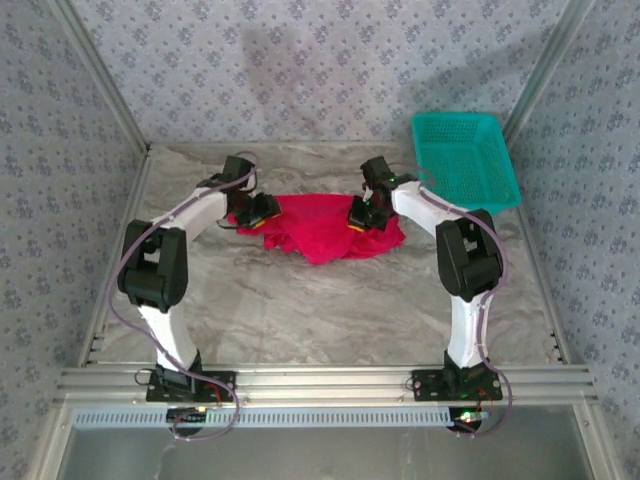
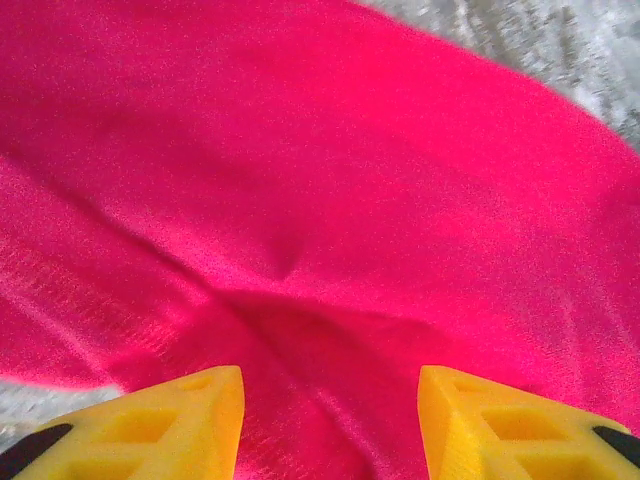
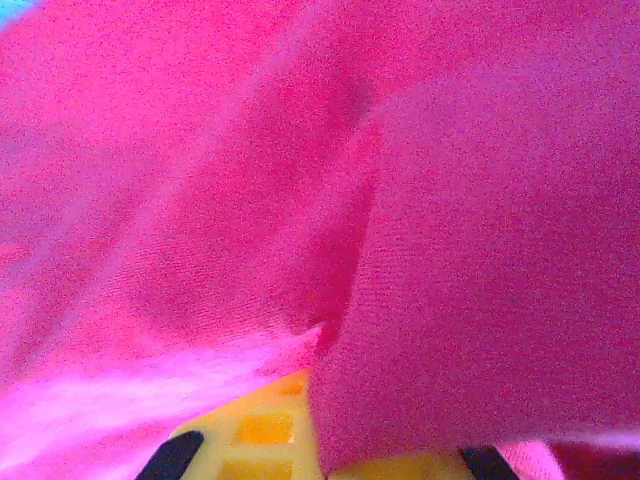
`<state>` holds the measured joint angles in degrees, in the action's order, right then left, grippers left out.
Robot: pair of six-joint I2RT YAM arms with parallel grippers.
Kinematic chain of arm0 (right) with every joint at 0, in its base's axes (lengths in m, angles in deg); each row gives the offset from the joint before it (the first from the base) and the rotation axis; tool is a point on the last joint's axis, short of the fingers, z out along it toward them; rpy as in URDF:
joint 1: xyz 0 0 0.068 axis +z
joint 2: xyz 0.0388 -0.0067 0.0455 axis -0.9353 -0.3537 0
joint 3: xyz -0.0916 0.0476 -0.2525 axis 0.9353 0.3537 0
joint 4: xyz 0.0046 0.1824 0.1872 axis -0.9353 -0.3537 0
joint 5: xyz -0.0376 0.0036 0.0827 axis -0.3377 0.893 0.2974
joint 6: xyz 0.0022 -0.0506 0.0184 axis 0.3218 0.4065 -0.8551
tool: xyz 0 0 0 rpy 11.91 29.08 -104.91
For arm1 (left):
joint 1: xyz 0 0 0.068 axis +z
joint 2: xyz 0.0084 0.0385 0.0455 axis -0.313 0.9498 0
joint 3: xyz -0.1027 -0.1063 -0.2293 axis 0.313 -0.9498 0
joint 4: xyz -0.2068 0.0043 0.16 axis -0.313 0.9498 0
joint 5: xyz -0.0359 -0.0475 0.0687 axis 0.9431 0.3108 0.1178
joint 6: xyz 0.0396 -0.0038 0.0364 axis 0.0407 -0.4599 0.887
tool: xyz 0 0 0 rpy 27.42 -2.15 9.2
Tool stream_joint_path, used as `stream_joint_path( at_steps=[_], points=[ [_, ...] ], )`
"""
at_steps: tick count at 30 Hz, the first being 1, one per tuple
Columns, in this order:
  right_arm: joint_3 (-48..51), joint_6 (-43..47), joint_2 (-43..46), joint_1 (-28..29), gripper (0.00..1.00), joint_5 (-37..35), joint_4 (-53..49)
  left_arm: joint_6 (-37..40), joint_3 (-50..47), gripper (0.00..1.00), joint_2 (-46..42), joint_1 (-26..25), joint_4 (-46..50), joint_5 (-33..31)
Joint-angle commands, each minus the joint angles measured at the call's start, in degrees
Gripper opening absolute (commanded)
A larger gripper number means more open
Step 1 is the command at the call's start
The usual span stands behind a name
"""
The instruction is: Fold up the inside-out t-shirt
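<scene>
Directly under spread left gripper [image 2: 330,400] lies t-shirt [image 2: 300,200]; right gripper [image 1: 358,218] pinches it.

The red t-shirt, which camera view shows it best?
The top external view: the whole t-shirt shows, bunched in a heap. The left wrist view gives a close creased stretch; the right wrist view, blurred folds.
</scene>
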<state>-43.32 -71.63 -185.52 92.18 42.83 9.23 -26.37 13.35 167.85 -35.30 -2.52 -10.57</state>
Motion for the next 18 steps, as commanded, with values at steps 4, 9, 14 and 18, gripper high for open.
stream_joint_path(
  at_steps=[4,9,14,18],
  points=[
    [-6.6,-3.3,13.9,1.4,0.0,0.5,-6.0,4.4,2.4,0.48,-7.2,-1.4,2.7,-3.3],
    [-9.7,-5.7,14.0,1.6,0.0,2.4,-4.7,9.0,-4.2,0.48,-16.1,-5.1,-3.3,-1.4],
    [-11.7,-6.0,12.7,1.6,0.0,3.3,-5.1,10.7,-17.5,0.51,-23.0,-12.0,-17.6,-0.6],
    [-12.4,-5.5,12.3,1.2,0.0,3.3,-6.0,8.6,-21.0,0.52,-20.1,-15.0,-23.1,-1.0]
  ],
)
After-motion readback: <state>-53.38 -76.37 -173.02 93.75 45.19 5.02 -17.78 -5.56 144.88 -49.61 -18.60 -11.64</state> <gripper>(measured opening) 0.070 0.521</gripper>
